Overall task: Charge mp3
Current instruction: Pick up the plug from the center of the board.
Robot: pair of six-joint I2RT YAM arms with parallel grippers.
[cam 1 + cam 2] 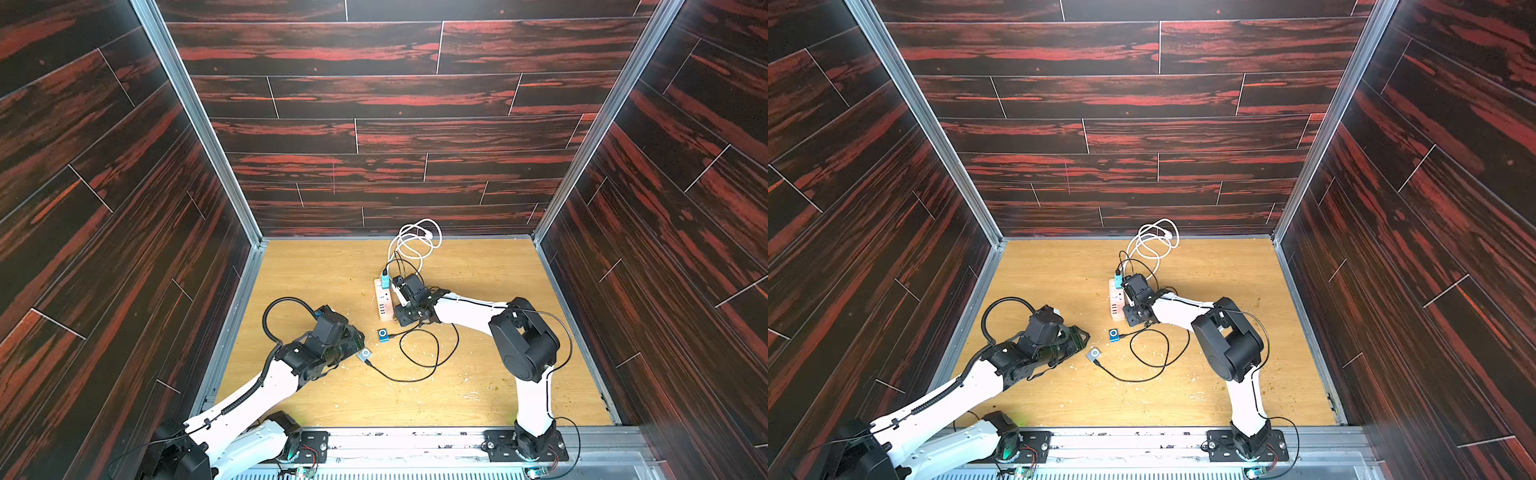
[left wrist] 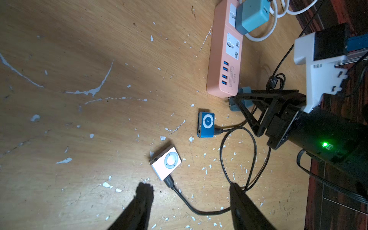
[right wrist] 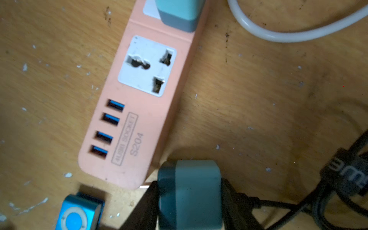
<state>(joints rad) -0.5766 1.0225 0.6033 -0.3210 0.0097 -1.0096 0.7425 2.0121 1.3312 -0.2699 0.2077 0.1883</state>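
The desk (image 2: 79, 59) was honey-coloured wood grain, scuffed and flecked with pale chips. On it lay a long, smooth peach plastic power strip (image 3: 143, 123) with rounded ends. It had a white universal socket and four blue-tongued USB ports in a row. A boxy teal charger (image 2: 252, 16) stood plugged in at the strip's far end. A glossy white cord (image 1: 415, 241) lay looped beyond it.

Two small, square mp3 players with metallic shells and round click-wheels lay flat on the desk. The blue mp3 player (image 2: 207, 124) sat just off the USB end of the strip, with a thin black cable plugged into its side. The silver mp3 player (image 2: 166, 162) lay nearer the left arm, also with a black lead (image 2: 199, 209) plugged in.

The left claw (image 2: 189, 187) was spread and held nothing. The silver player lay just ahead of its dark fingertips (image 2: 145, 191), apart from them, and its lead ran back between them. The right claw (image 3: 190, 185) was pinching a second teal-grey charger block (image 3: 191, 199) by its sides, just beside the strip's rounded corner. The blue player lay close beside that claw, untouched.
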